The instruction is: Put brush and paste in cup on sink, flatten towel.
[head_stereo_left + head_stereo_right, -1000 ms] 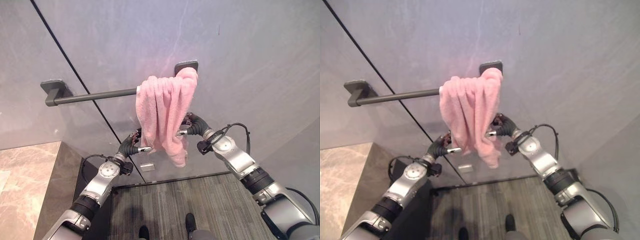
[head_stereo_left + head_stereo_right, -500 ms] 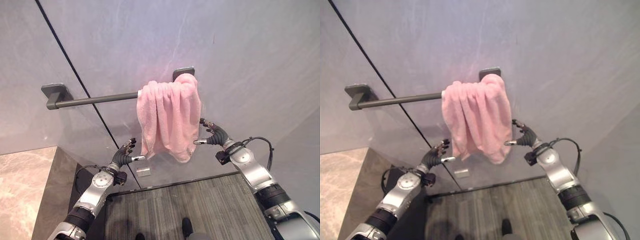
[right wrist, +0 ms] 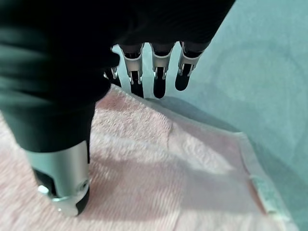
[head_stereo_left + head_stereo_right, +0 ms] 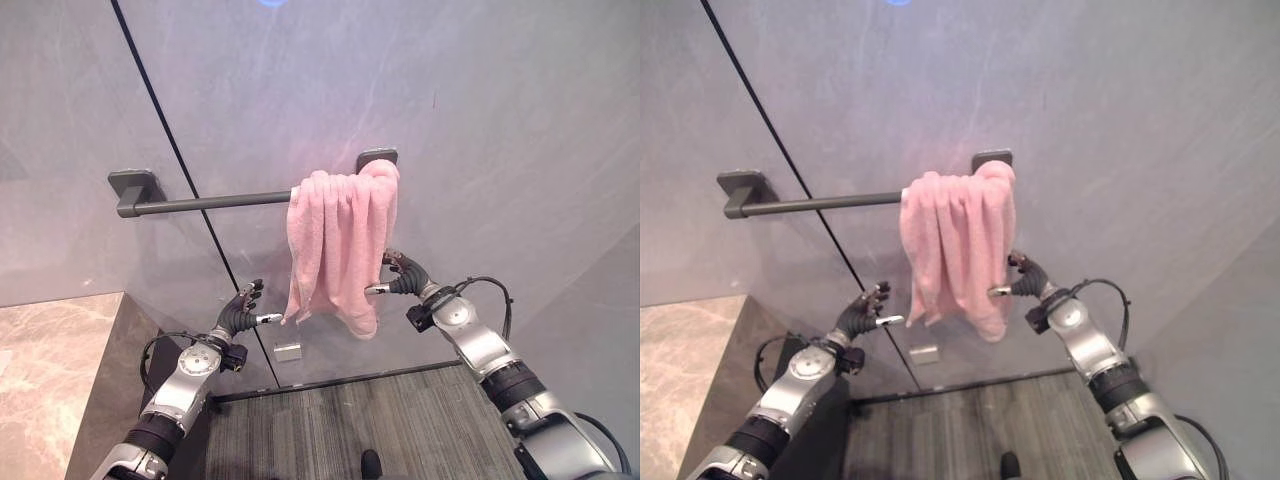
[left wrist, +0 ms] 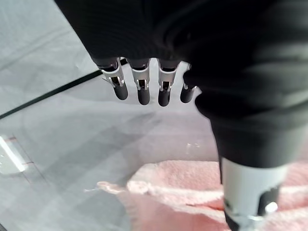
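Left eye view: both hands' fingers relaxed, empty; left hand (image 4: pixel 240 313), right hand (image 4: pixel 405 281) flank bunched towel (image 4: pixel 340 250).

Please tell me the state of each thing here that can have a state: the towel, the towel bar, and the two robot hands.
Pink towel: bunched in folds, hanging at the bar's right end, not flattened.
Towel bar: mounted on the wall, bare left of the towel.
Left robot hand: open, beside the towel's lower left edge.
Right robot hand: open, at the towel's right edge.

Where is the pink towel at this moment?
In the left eye view the pink towel hangs bunched over the right end of the dark wall bar, with the left hand and right hand beside its lower edge.
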### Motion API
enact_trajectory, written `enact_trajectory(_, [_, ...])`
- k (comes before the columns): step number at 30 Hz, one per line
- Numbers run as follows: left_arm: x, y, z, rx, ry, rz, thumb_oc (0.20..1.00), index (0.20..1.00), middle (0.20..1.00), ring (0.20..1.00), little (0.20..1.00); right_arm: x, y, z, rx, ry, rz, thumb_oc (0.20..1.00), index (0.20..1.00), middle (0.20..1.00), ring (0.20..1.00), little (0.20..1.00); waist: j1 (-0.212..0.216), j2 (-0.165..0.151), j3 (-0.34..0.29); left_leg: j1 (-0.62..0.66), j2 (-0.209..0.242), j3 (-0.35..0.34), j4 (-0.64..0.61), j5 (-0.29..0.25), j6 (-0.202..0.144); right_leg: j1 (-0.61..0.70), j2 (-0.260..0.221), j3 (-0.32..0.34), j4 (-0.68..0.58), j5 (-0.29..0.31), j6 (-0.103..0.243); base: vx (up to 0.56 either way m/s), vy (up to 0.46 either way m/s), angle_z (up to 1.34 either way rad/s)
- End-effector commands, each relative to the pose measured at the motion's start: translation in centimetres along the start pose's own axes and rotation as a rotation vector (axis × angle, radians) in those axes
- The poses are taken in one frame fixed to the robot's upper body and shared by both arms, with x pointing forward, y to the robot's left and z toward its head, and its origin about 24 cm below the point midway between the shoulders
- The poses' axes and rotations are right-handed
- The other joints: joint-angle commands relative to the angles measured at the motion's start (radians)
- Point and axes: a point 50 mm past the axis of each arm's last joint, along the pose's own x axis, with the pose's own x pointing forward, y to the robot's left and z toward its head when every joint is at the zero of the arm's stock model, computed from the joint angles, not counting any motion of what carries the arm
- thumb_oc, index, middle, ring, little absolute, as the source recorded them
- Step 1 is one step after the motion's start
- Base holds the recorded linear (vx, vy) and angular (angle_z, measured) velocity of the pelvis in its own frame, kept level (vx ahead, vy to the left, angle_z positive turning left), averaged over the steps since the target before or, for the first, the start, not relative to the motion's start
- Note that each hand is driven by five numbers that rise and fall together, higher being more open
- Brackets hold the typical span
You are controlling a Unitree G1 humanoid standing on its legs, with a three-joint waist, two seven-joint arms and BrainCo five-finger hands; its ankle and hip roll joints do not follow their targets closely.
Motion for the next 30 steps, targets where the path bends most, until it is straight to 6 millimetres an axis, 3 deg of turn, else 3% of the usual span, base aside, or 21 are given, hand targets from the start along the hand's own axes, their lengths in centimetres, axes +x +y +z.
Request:
enact_trajectory(1, [2.5,0.2,4.1,0.085,-0.114,0.033,1.0,1.0,1.0,1.0,1.0,2.2,-0.8,4.8,-0.028,-0.123,-0.068,1.0,1.0,1.0,1.0,1.0,0.014,-0.032,-0.023,-0.017,-0.034,0.017,0.004,0.015,0.028,0.059,-0.058,0.011,0.013,-0.029,0.065,0.0,0.0,0.0])
enact_trajectory(8, [3.7,-0.9,5.1,0.082,-0.123,0.031,1.0,1.0,1.0,1.0,1.0,2.6,-0.3,5.5,-0.004,-0.141,-0.081,1.0,1.0,1.0,1.0,1.0,0.008,-0.034,-0.02,-0.023,-0.03,0.019,0.004,0.018,0.025,0.054,-0.054,0.01,0.01,-0.026,0.063,0.0,0.0,0.0])
enact_trajectory(15, [5.3,-3.5,7.3,0.08,-0.158,-0.008,1.0,1.0,1.0,1.0,1.0,2.6,0.1,5.5,0.045,-0.151,-0.088,1.0,1.0,1.0,1.0,1.0,-0.006,-0.046,-0.024,-0.028,-0.027,0.024,0.004,0.016,0.024,0.05,-0.051,0.012,0.008,-0.022,0.067,0.0,0.001,0.0])
enact_trajectory(21, [5.6,-4.9,7.7,0.061,-0.164,-0.041,1.0,1.0,1.0,1.0,1.0,2.4,0.0,5.2,0.072,-0.146,-0.096,1.0,1.0,1.0,1.0,1.0,-0.009,-0.053,-0.029,-0.026,-0.027,0.029,0.004,0.012,0.027,0.048,-0.052,0.014,0.009,-0.019,0.07,0.01,0.008,-0.02])
enact_trajectory(23, [5.7,-5.6,7.7,0.047,-0.155,-0.059,1.0,1.0,1.0,1.0,1.0,2.4,-0.1,4.9,0.09,-0.139,-0.099,0.784,0.784,0.784,0.784,0.784,-0.009,-0.056,-0.032,-0.024,-0.028,0.03,0.004,0.009,0.029,0.05,-0.052,0.018,0.009,-0.02,0.071,0.02,0.024,-0.03])
enact_trajectory(24, [5.8,-6.0,8.0,0.03,-0.163,-0.068,0.42,0.42,0.42,0.42,0.42,2.4,0.0,4.7,0.109,-0.134,-0.097,0.241,0.241,0.241,0.241,0.241,-0.008,-0.058,-0.034,-0.02,-0.029,0.029,0.004,0.008,0.03,0.051,-0.052,0.02,0.011,-0.021,0.071,0.0,0.0,0.0])
enact_trajectory(25, [5.8,-6.1,8.1,0.022,-0.168,-0.068,0.2,0.2,0.2,0.2,0.2,2.3,0.0,4.5,0.118,-0.131,-0.097,0.2,0.2,0.2,0.2,0.2,-0.007,-0.059,-0.035,-0.018,-0.03,0.029,0.004,0.007,0.031,0.052,-0.052,0.02,0.013,-0.021,0.071,0.0,0.0,0.0])
enact_trajectory(28, [5.7,-6.4,8.3,0.016,-0.176,-0.081,0.2,0.2,0.2,0.2,0.2,2.1,0.0,4.1,0.138,-0.124,-0.094,0.2,0.2,0.2,0.2,0.2,-0.005,-0.062,-0.04,-0.013,-0.031,0.031,0.004,0.005,0.032,0.055,-0.053,0.019,0.019,-0.024,0.071,0.01,0.014,-0.04])
enact_trajectory(30, [5.5,-6.2,8.3,0.022,-0.186,-0.084,0.294,0.294,0.294,0.294,0.294,1.8,-0.1,3.9,0.142,-0.132,-0.087,0.2,0.2,0.2,0.2,0.2,-0.003,-0.063,-0.043,-0.009,-0.032,0.03,0.004,0.004,0.033,0.057,-0.053,0.02,0.025,-0.027,0.071,0.0,0.0,0.0])
